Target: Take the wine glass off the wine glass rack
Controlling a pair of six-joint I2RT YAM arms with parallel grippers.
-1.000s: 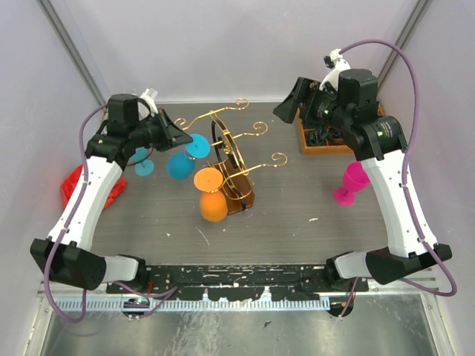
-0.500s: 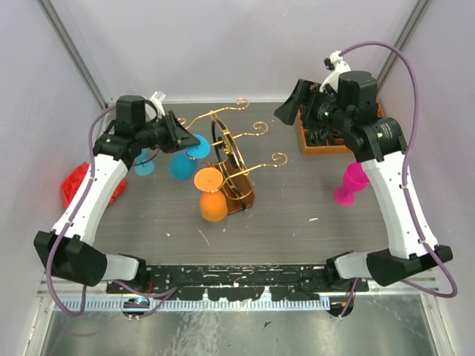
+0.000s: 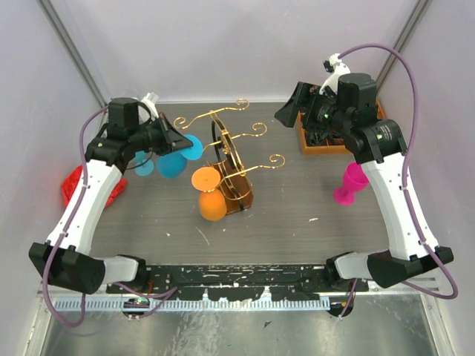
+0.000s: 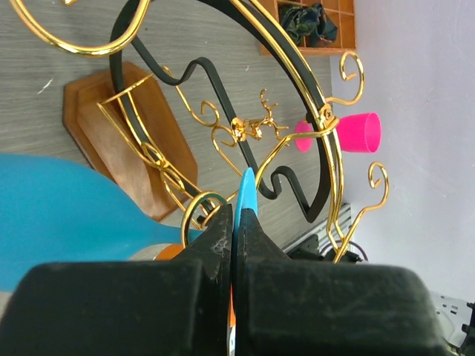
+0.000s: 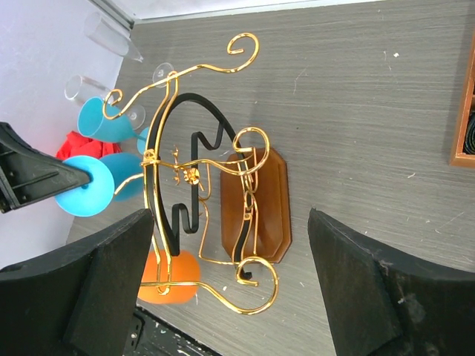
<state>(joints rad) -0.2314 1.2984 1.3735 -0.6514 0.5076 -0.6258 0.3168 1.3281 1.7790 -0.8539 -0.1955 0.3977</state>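
Note:
The wine glass rack (image 3: pixel 231 145) is gold wire with scroll ends on a brown wooden base (image 3: pixel 241 190). My left gripper (image 3: pixel 172 139) is shut on the foot disc of a blue wine glass (image 3: pixel 175 165), held tilted just left of the rack's arms. In the left wrist view the pads (image 4: pixel 223 237) pinch the thin blue disc (image 4: pixel 246 194), with the rack (image 4: pixel 324 133) behind it. An orange wine glass (image 3: pixel 212 205) hangs upside down from the rack's near arm. My right gripper (image 3: pixel 294 102) is open and empty, high behind the rack, with the rack (image 5: pixel 194 172) below it.
A pink glass (image 3: pixel 349 184) stands at the right. A compartmented wooden tray (image 3: pixel 323 142) is at the back right. A light blue glass (image 3: pixel 143 164) stands left of the held one, with a red object (image 3: pixel 74 184) by the left wall. Clear glasses (image 5: pixel 110 33) stand by the back wall.
My left gripper reached right toward the rack, then drew back left with the blue glass's foot in it. The blue glass shifted left with it. The right arm has barely moved.

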